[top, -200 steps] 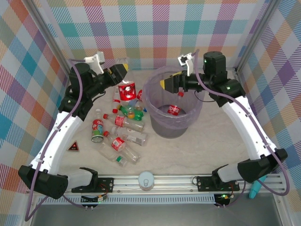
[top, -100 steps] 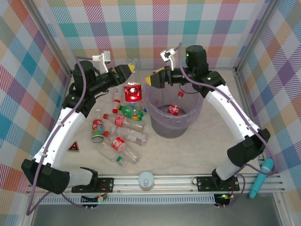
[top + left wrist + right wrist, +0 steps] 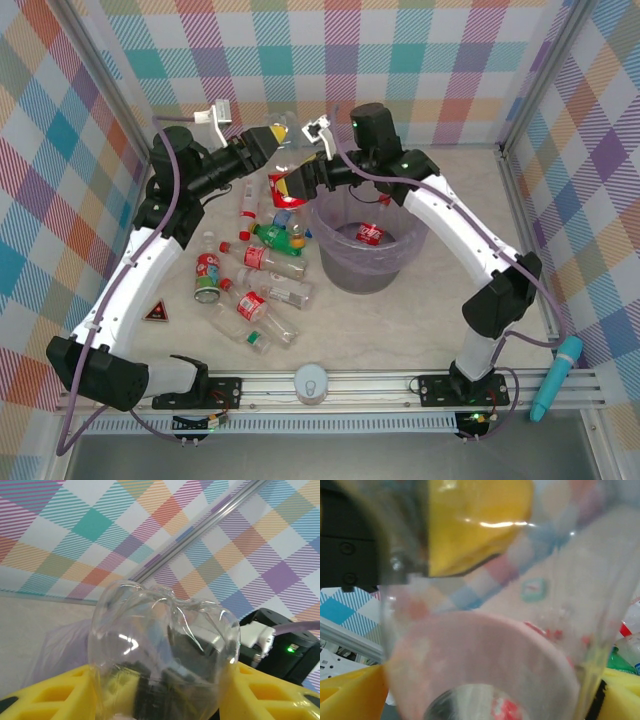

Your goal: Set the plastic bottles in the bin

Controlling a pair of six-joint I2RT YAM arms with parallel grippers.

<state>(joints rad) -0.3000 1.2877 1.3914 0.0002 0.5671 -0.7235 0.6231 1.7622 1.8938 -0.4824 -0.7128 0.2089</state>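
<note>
My left gripper [image 3: 272,137] is shut on a clear plastic bottle [image 3: 288,170] with a red label, held in the air left of the bin's [image 3: 345,272] back rim. In the left wrist view the bottle's clear end [image 3: 165,645] sits squeezed between the yellow fingers [image 3: 50,695]. My right gripper [image 3: 296,182] stands open, its jaws wide on either side of the same bottle's labelled part [image 3: 490,665]. One red-labelled bottle [image 3: 370,233] lies inside the lavender-lined bin. Several more bottles [image 3: 262,275], one of them green [image 3: 276,237], lie on the table left of the bin.
A black triangular marker [image 3: 156,313] lies near the left arm. A white round cap [image 3: 312,383] sits on the front rail and a teal handle [image 3: 555,378] lies at the front right. A small teal packet [image 3: 535,589] shows on the table. Plaid walls close the back and sides.
The right arm swung left from above the bin to the held bottle, its jaws widening. The left gripper carried the bottle up and to the right.
</note>
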